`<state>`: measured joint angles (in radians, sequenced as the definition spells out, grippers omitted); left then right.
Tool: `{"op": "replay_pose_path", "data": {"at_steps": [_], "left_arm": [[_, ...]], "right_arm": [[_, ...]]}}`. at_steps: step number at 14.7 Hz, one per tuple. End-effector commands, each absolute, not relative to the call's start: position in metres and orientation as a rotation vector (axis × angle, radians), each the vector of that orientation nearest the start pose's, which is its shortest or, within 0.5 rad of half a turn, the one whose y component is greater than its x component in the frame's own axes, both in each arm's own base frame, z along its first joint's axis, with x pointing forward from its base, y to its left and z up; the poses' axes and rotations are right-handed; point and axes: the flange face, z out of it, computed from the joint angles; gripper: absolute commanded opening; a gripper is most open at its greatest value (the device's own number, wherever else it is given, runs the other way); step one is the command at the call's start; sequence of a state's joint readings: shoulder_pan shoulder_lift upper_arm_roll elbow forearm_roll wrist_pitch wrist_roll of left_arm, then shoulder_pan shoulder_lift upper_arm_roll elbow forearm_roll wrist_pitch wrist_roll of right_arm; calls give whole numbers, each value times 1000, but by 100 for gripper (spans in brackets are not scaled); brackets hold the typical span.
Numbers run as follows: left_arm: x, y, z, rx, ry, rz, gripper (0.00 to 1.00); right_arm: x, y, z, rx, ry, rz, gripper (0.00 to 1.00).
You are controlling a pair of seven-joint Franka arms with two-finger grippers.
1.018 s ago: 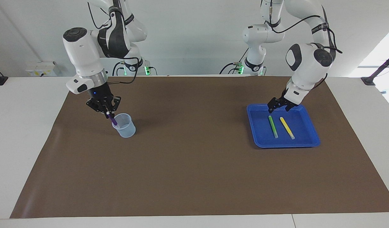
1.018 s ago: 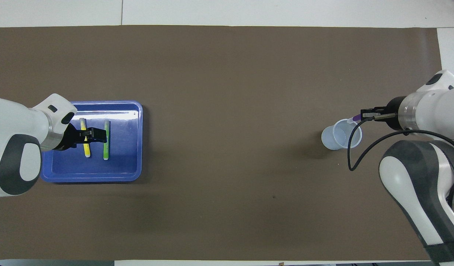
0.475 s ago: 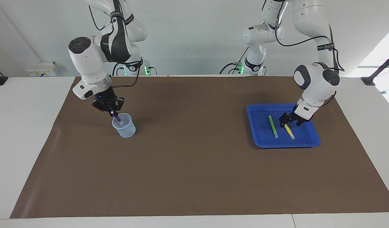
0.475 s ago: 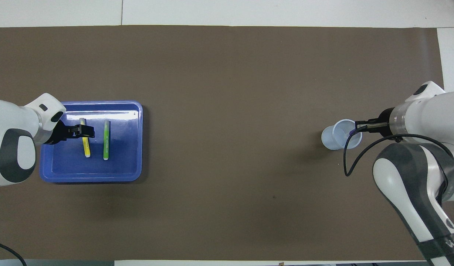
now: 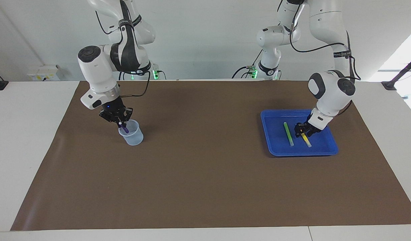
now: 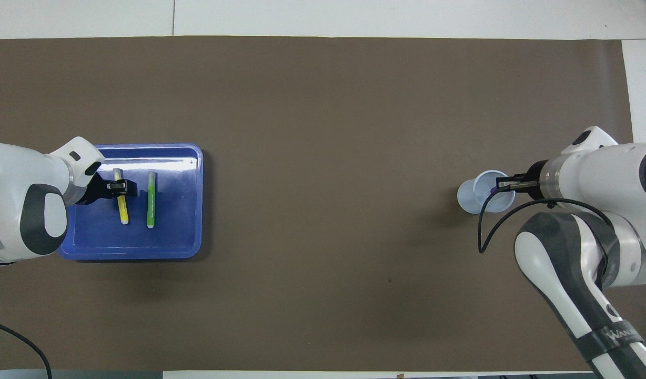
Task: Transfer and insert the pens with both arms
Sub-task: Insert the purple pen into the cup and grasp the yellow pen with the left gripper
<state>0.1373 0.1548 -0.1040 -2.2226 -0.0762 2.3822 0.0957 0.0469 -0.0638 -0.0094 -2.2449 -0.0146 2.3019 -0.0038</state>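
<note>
My right gripper [image 5: 120, 123] is shut on the purple pen [image 5: 125, 128] and holds it slanted, its lower end inside the mouth of the pale blue cup [image 5: 134, 137] at the right arm's end of the mat. In the overhead view this gripper [image 6: 501, 184] is over the cup's [image 6: 473, 199] rim. My left gripper [image 5: 302, 133] is down in the blue tray [image 5: 275, 150] at the upper part of the yellow pen [image 5: 307, 142]. The green pen [image 5: 288, 134] lies beside it. The overhead view shows the left gripper [image 6: 122, 186] across the yellow pen [image 6: 123, 211], with the green pen [image 6: 151, 202] alongside in the tray [image 6: 189, 226].
A brown mat [image 5: 205, 180] covers the table's middle, with white table around it. My two white arms with green-lit bases [image 5: 267, 72] stand at the robots' edge.
My left gripper moved from above the tray down onto the yellow pen. My right gripper lowered the purple pen further into the cup.
</note>
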Motion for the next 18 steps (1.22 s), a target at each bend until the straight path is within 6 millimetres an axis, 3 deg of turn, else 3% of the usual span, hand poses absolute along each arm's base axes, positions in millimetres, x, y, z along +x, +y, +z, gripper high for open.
{"op": "replay_pose_path", "data": {"at_steps": [1, 5, 7, 8, 9, 10, 11, 15, 18], "left_arm": [[541, 18, 303, -3193, 39, -38, 53], [541, 19, 298, -3195, 33, -24, 26], [541, 19, 298, -3195, 33, -24, 17], [542, 19, 299, -3196, 32, -26, 10], [541, 19, 298, -3195, 33, -24, 2], [542, 19, 299, -3196, 32, -26, 0], [541, 19, 298, -3196, 32, -24, 0], [543, 24, 300, -3197, 10, -14, 0], [553, 31, 317, -3202, -14, 31, 0]], "right_arm": [[519, 17, 394, -3169, -125, -217, 0], [519, 17, 391, -3176, -141, -228, 0], [519, 17, 390, -3177, -143, -226, 0], [519, 17, 390, -3178, -146, -226, 10], [520, 18, 391, -3177, -146, -230, 51], [521, 18, 391, -3177, -148, -230, 85], [522, 18, 391, -3177, -148, -230, 99], [529, 14, 396, -3174, -128, -247, 100], [541, 13, 420, -3171, -123, -288, 100]]}}
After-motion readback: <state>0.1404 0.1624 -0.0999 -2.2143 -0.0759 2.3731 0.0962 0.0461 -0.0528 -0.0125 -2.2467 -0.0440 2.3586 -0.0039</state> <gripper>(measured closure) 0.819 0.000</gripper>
